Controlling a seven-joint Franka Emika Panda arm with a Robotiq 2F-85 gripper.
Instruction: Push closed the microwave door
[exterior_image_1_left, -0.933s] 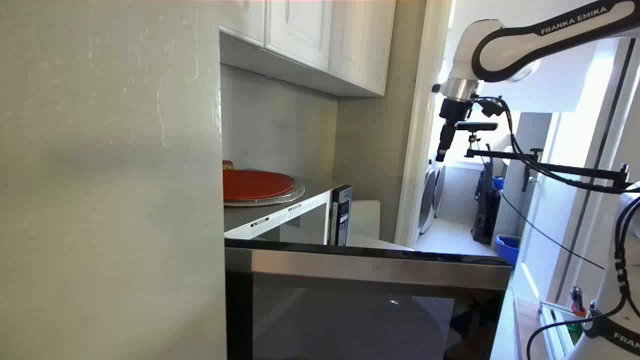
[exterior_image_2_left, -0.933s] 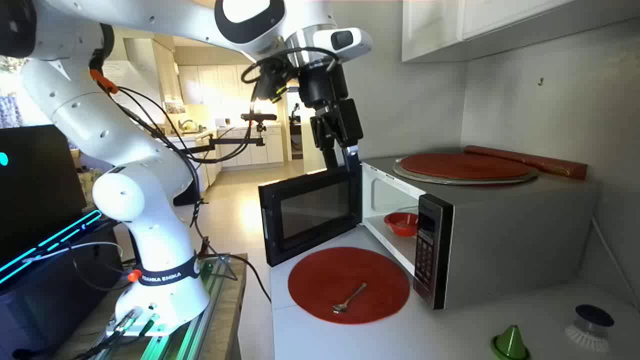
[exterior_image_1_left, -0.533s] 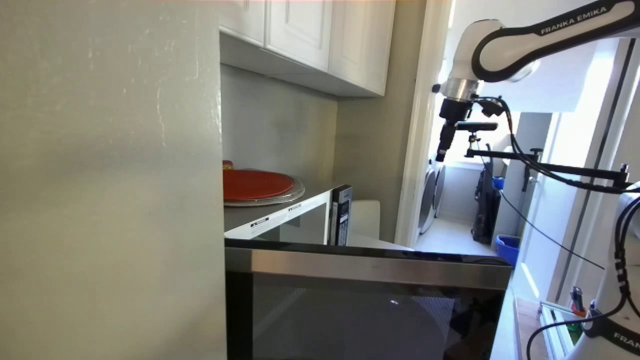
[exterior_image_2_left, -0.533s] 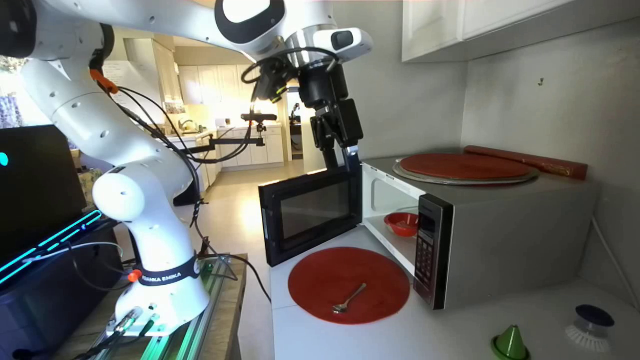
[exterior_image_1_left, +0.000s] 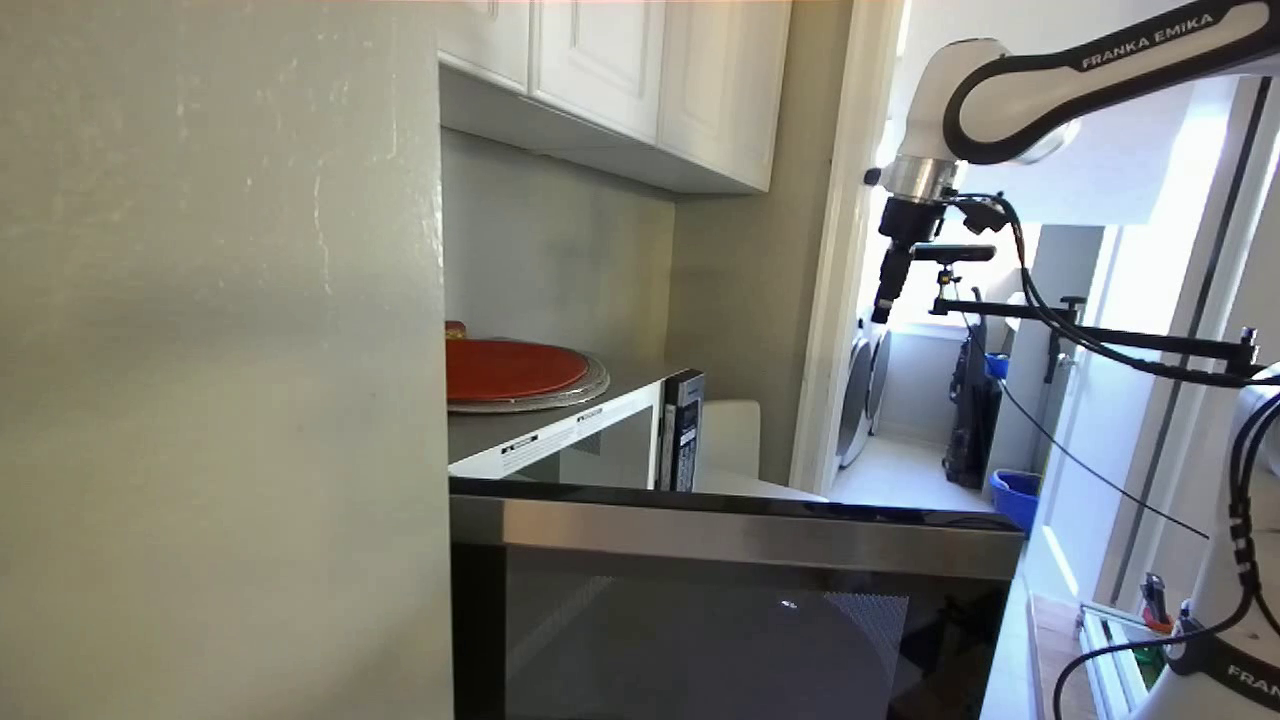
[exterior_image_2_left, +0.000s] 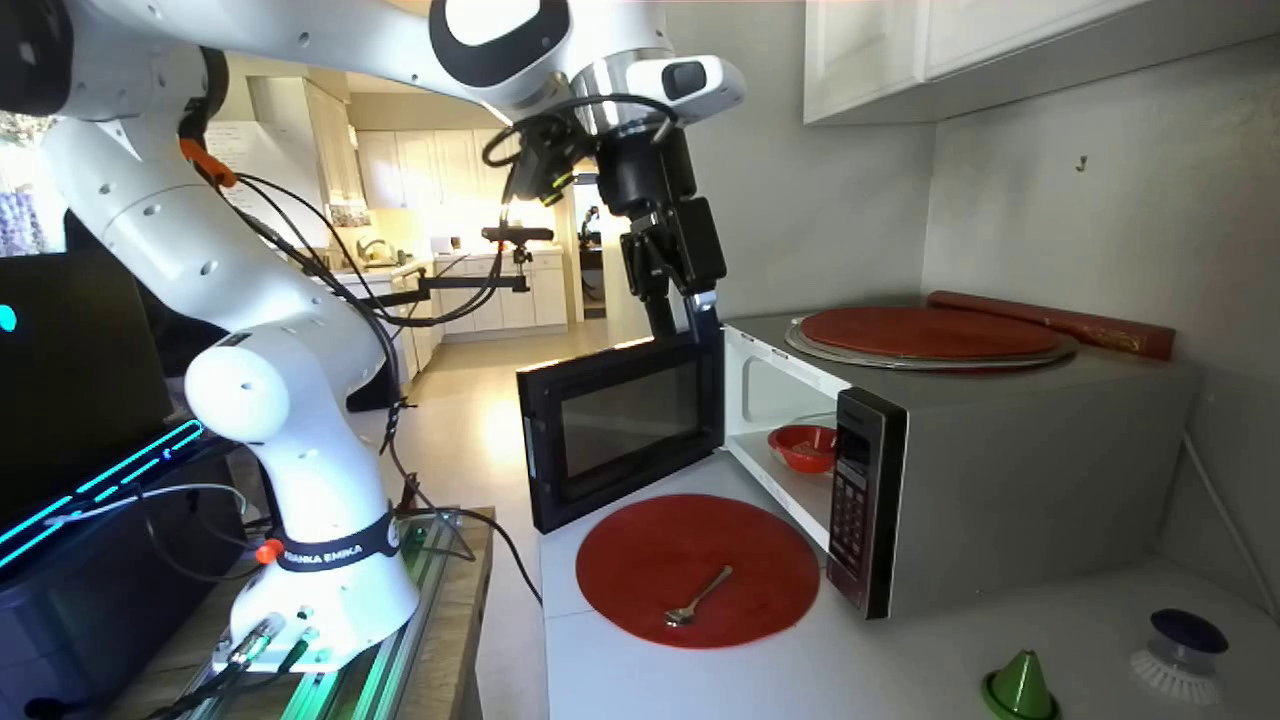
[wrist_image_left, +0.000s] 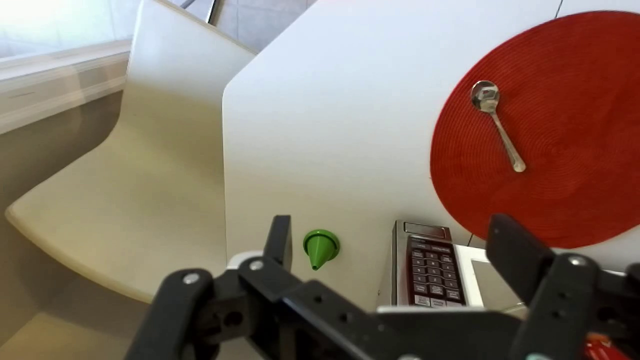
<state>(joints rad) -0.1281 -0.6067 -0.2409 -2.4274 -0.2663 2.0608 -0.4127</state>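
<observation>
The microwave (exterior_image_2_left: 1040, 480) stands on the white counter with its front open. Its door, a dark glass panel (exterior_image_2_left: 630, 420), is swung wide out from the far side of the opening. In an exterior view the door's steel-rimmed outer face (exterior_image_1_left: 700, 640) fills the lower middle. My gripper (exterior_image_2_left: 683, 318) hangs pointing down and overlaps the door's hinge-side top corner in the other exterior view. In an exterior view the gripper (exterior_image_1_left: 882, 308) appears well above the door and apart from it. In the wrist view the gripper (wrist_image_left: 392, 220) is open and empty, above the microwave's keypad (wrist_image_left: 434, 270). The door is out of the wrist view.
A red placemat (exterior_image_2_left: 697, 570) with a spoon (exterior_image_2_left: 698, 597) lies before the opening. A red bowl (exterior_image_2_left: 803, 447) sits inside. A red round mat lies on top. A green cone (exterior_image_2_left: 1020, 685) and a brush (exterior_image_2_left: 1180, 650) stand at the right. White cabinets (exterior_image_2_left: 980, 45) hang above.
</observation>
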